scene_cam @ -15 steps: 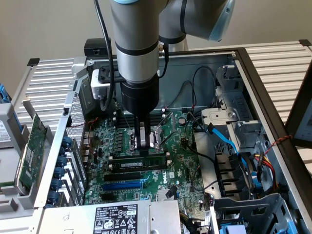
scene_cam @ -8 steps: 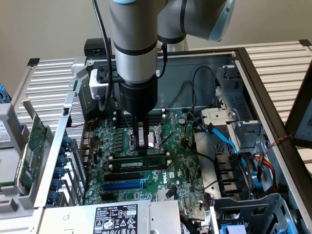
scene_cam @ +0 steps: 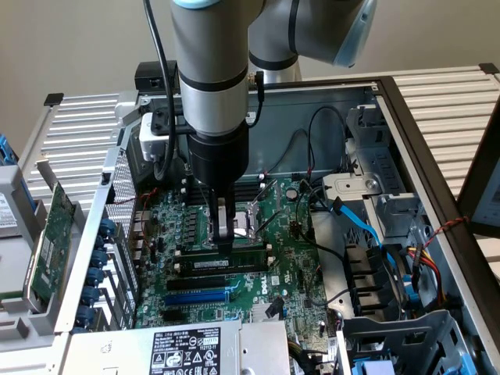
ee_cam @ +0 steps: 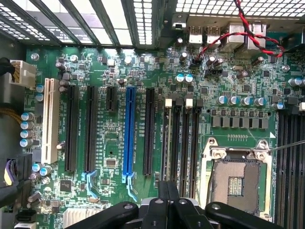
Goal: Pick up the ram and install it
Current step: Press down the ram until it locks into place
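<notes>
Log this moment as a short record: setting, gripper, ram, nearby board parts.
setting: open computer case with green motherboard exposed
gripper: gripper lowered onto the board, jaws shut and empty over the ram
ram: ram lies lengthwise along the memory slots beside the CPU socket, under the gripper's tip; whether it is fully seated cannot be told
nearby board parts: blue slot next to the black slots; expansion card outside the case at the exterior view's left
cables: blue cable at the exterior view's right
</notes>
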{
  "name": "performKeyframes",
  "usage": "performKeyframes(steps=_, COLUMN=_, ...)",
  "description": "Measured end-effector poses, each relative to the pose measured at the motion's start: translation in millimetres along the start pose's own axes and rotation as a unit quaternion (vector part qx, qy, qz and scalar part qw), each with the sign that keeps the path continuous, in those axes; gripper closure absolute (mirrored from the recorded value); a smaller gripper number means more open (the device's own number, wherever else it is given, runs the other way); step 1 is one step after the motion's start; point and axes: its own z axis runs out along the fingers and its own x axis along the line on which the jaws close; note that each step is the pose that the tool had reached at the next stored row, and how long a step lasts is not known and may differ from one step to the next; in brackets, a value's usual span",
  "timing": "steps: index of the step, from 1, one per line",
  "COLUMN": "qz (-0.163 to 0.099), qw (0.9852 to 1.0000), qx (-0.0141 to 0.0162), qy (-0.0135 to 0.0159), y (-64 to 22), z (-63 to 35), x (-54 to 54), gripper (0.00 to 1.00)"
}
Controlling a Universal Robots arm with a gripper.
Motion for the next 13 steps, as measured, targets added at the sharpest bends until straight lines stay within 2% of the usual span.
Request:
performKeyframes(steps=7, qz=0.0, qw=1.0, qx=0.0001, qy=0.0006, y=0.7, z=2.5, x=-3.6, gripper=0.89)
performKeyframes(steps=13, qz=0.0, qw=1.0, qx=0.0001, qy=0.0042, y=0.7, z=3.9, x=-3.8, gripper=0.89)
